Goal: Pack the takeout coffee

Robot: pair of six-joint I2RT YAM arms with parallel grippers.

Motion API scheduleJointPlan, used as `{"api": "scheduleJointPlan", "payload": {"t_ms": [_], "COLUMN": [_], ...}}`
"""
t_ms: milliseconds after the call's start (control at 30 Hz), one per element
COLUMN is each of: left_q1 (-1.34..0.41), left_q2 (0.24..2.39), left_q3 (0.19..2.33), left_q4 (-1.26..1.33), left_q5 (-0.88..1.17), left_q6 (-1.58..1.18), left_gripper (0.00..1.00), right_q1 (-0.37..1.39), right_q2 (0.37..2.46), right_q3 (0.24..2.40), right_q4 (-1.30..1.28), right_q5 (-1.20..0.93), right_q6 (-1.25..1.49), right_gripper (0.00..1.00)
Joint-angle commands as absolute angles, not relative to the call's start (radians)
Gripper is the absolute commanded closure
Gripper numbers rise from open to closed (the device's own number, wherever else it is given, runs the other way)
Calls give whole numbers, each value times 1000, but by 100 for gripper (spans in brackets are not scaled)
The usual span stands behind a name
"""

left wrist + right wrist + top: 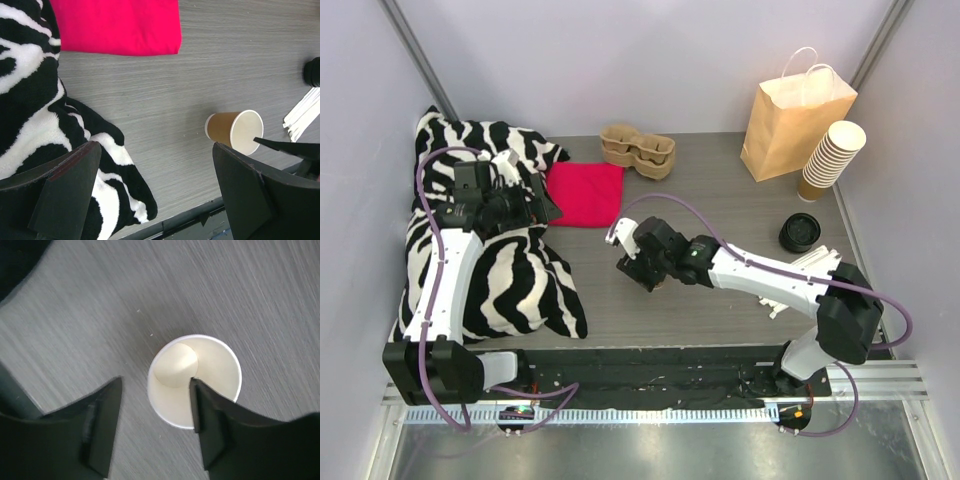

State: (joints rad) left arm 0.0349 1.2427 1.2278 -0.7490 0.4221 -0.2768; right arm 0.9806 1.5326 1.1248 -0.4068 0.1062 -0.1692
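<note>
Right wrist view, looking straight down: the right gripper (156,382) has its jaws spread. One finger (215,440) is over the open mouth of the small tan-brown paper cup (210,362) and the other is outside its wall, so the near rim lies between them; whether either finger touches the paper cannot be told. The cup stands upright and open-topped, white inside, on the grey wood-grain table (720,200), about mid-table and just right of the black-and-white zebra-striped fleece blanket (510,280). In the left wrist view the same cup (235,131) shows beyond the left gripper (155,150), whose jaws are wide apart with nothing between them. Seen from above, that gripper (535,197) hangs over the blanket. To the right of the cup and well apart from it sit a bundle of flat white sticks (810,262) and, a little farther back, the round black plastic lid (800,232). Beyond the blanket's edge lies a folded magenta cloth (585,193). Farthest back are the moulded brown pulp cup carrier (638,150), the tan paper bag with white handles (795,125) and, leaning beside it, a stack of tan paper cups (830,160).
</note>
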Motion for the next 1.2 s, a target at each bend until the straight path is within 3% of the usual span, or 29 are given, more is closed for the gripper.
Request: {"api": "scheduleJointPlan", "payload": {"t_ms": [0, 133, 200, 467, 567, 700, 900, 1167], "left_q1": [40, 40, 40, 40, 40, 40, 41, 40], "left_q2": [1246, 1253, 1255, 1288, 1315, 1333, 1327, 1321], "left_q3": [1282, 1313, 1322, 1393, 1414, 1404, 1353, 1335], "left_q4": [-762, -782, -779, -785, -796, -790, -767, -738], "left_q5": [471, 480, 474, 543, 575, 630, 664, 664], "left_q6": [-252, -236, -233, -95, -78, -78, -95, -120], "left_gripper": [0, 0, 0, 0, 0, 0, 0, 0], "right_q1": [985, 875, 708, 209, 31, -112, -204, -198], "right_q2": [1506, 1551, 1569, 1543, 1545, 1571, 1637, 1657], "right_q3": [1325, 1553, 1670, 1761, 1755, 1700, 1654, 1545], "right_q4": [-511, -638, -715, -1015, -1092, -1109, -1066, -959], "right_q5": [-1, -184, -318, -408, -396, -302, -204, -163], "right_q6": [-166, -173, -170, -302, -382, -445, -431, -290], "right_gripper": [32, 20, 17, 17, 21, 45, 51, 59]}}
